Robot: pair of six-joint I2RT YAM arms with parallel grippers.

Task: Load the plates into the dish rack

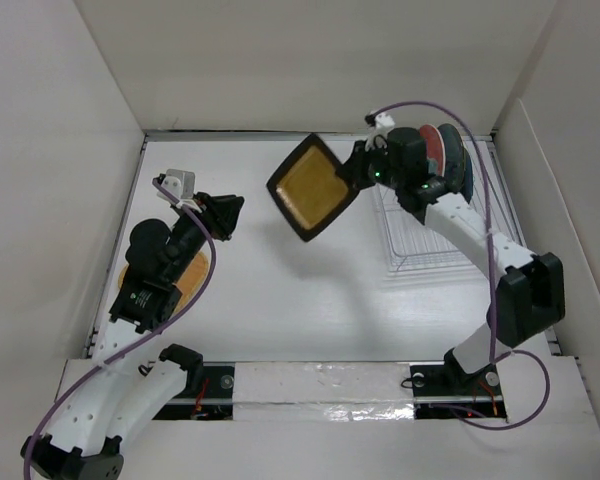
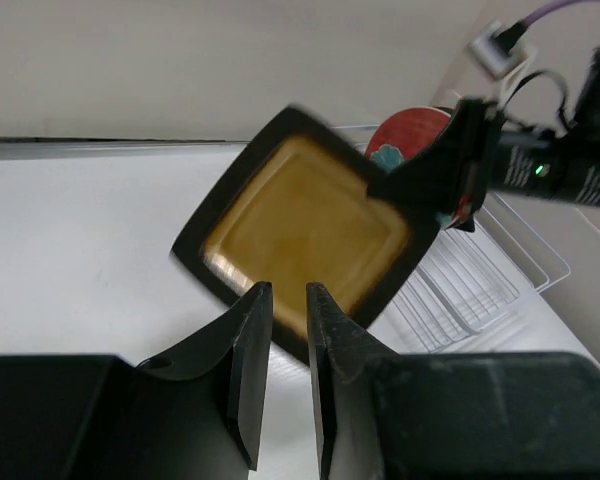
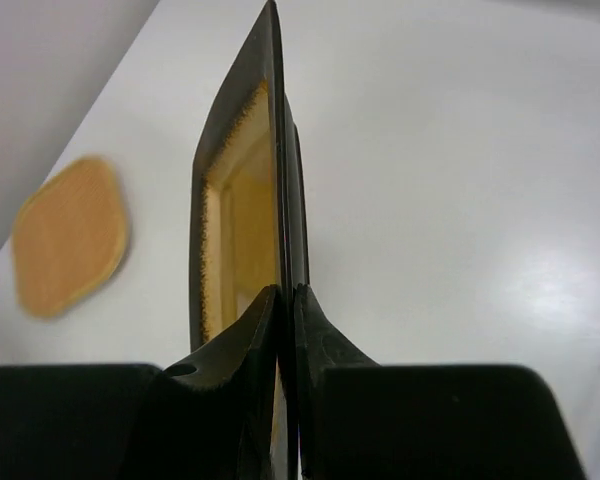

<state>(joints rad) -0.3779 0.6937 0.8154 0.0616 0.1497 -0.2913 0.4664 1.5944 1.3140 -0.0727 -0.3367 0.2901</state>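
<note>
My right gripper (image 1: 355,170) is shut on one corner of the square black-rimmed mustard-yellow plate (image 1: 312,188) and holds it on edge in the air, left of the white wire dish rack (image 1: 430,240). The right wrist view shows that plate (image 3: 235,220) edge-on, pinched between the fingertips (image 3: 286,290). A red-teal-white marbled plate (image 1: 432,142) stands in the rack's far end, with a dark teal plate (image 1: 456,160) behind it. My left gripper (image 1: 227,213) is empty with its jaws slightly apart (image 2: 288,290), pointing at the yellow plate (image 2: 300,220) from the left. A tan-orange plate (image 1: 192,275) lies under my left arm.
White walls enclose the table on the left, back and right. The rack (image 2: 480,280) sits against the right wall, its near slots empty. The tan-orange plate (image 3: 68,235) lies flat near the left wall. A taped strip runs along the near edge between the arm bases.
</note>
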